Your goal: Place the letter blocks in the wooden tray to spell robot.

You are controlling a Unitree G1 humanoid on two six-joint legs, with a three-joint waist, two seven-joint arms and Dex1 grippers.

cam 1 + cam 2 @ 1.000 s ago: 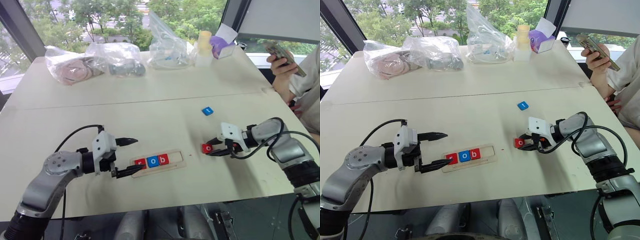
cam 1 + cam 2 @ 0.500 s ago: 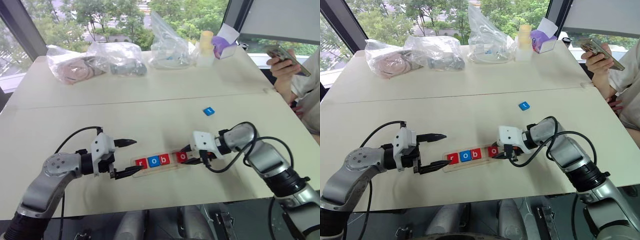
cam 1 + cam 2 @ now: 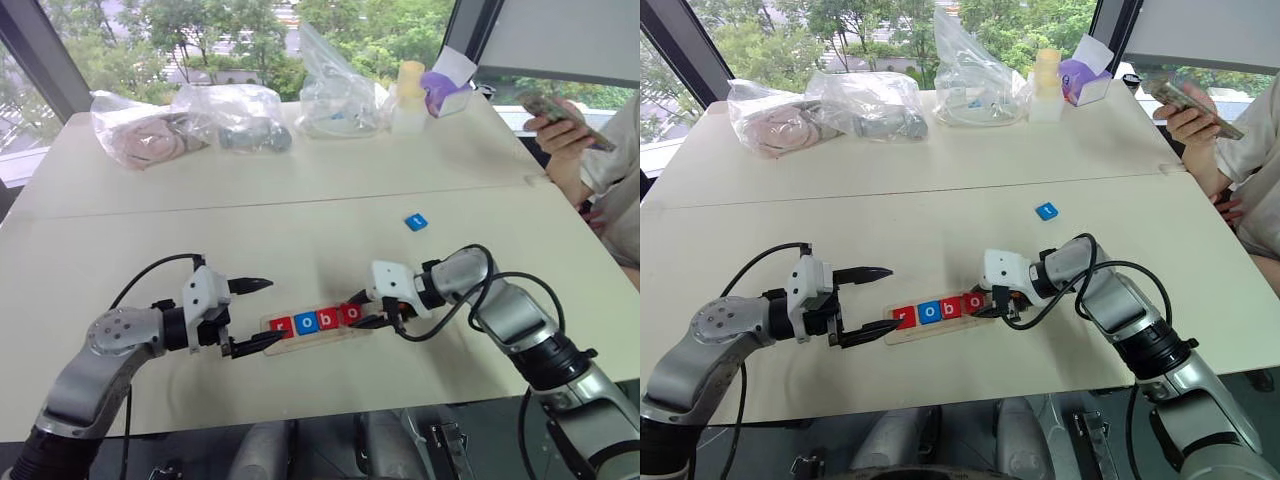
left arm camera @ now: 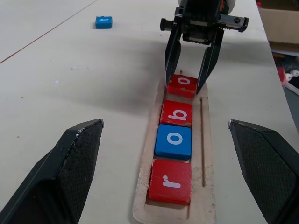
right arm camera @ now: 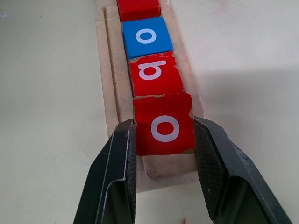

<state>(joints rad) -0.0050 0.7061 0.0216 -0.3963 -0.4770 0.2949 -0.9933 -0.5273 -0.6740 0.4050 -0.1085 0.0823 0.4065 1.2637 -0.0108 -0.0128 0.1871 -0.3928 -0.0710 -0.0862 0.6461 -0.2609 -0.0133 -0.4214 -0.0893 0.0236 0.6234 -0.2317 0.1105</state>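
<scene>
The tray [image 4: 205,140] on the surface [image 3: 300,230] holds r, o, b in a row. The right hand [image 5: 163,140] grips a red o tile [image 5: 164,125] at the fourth slot, its lower edge hidden. The left hand [image 3: 262,312] stands released at the tray's left end. A blue tile [image 3: 415,222] lies well apart, its letter unreadable.

5 letter blocks [image 4: 173,142] (3 red, 2 blue); 1 wooden tray [image 4: 205,186]; approx 3 plastic bags [image 3: 140,127].
</scene>
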